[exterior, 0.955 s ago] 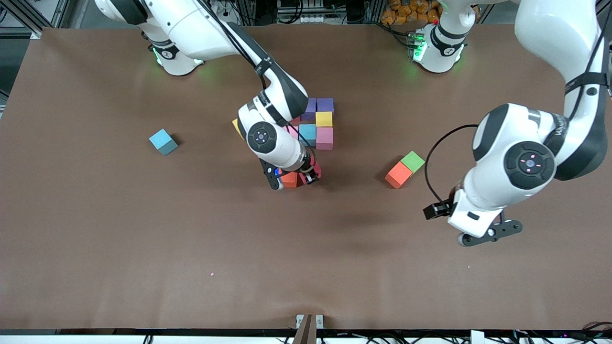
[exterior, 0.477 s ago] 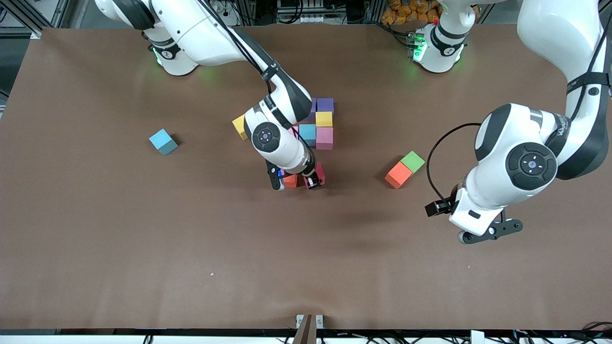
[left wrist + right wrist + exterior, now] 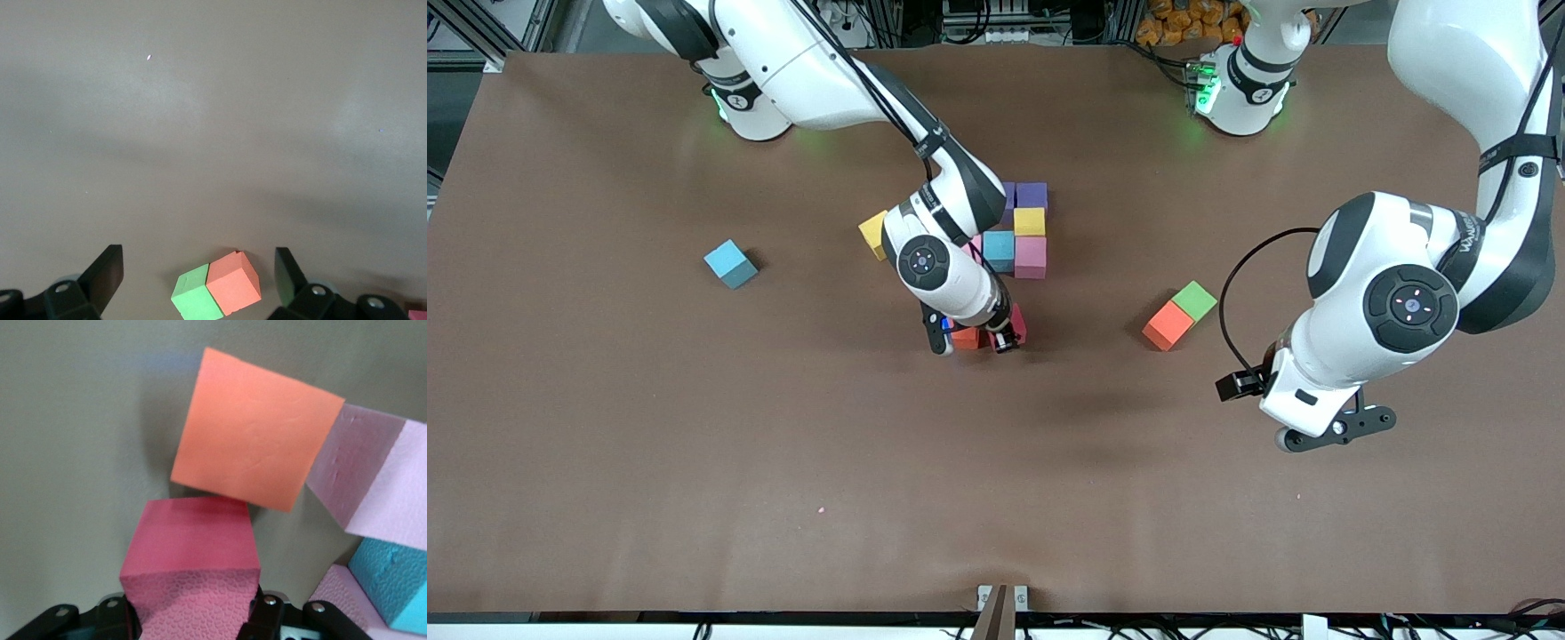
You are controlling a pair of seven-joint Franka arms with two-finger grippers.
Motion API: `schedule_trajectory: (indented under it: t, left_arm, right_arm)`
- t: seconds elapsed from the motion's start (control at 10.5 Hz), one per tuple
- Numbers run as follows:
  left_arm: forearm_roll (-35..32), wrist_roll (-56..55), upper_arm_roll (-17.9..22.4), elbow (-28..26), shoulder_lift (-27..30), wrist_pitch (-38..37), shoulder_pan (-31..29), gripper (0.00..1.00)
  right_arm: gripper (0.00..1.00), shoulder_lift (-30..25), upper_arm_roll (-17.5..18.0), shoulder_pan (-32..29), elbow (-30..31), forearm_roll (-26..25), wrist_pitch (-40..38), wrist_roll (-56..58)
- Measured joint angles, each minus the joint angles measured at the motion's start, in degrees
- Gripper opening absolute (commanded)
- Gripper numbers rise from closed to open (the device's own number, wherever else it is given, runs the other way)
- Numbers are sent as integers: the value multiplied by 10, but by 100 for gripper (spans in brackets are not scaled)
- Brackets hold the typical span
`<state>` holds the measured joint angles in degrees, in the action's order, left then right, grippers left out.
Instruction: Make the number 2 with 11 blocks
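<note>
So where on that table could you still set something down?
The wide strip of table nearer the camera than every cube is bare, as is the patch between the lone blue cube and the stack. The stack's middle is crowded.

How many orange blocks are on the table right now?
2. One orange block sits at the cluster's near edge, beside the red block that the right end effector holds. The other orange block touches the green cube toward the left arm's end. More may be hidden.
</note>
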<state>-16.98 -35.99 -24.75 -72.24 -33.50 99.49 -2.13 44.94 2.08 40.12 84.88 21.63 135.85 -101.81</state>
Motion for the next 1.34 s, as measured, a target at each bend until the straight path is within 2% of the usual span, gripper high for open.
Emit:
schedule_trajectory:
  t: [0.29, 0.67, 0.95, 1.34]
  left_arm:
    - [0, 6, -1, -4, 0, 0, 0, 100]
    - [0, 66, -9, -26, 0, 0, 1, 100]
    - [0, 109, -9, -43, 0, 0, 0, 100]
    - [0, 145, -9, -51, 0, 0, 0, 100]
  right_arm:
    - [14, 1, -2, -3, 14, 0, 19, -1]
    - [14, 1, -3, -4, 16, 0, 21, -47]
    - [15, 1, -1, 7, 27, 0, 61, -94]
    - [17, -1, -1, 11, 45, 1, 69, -101]
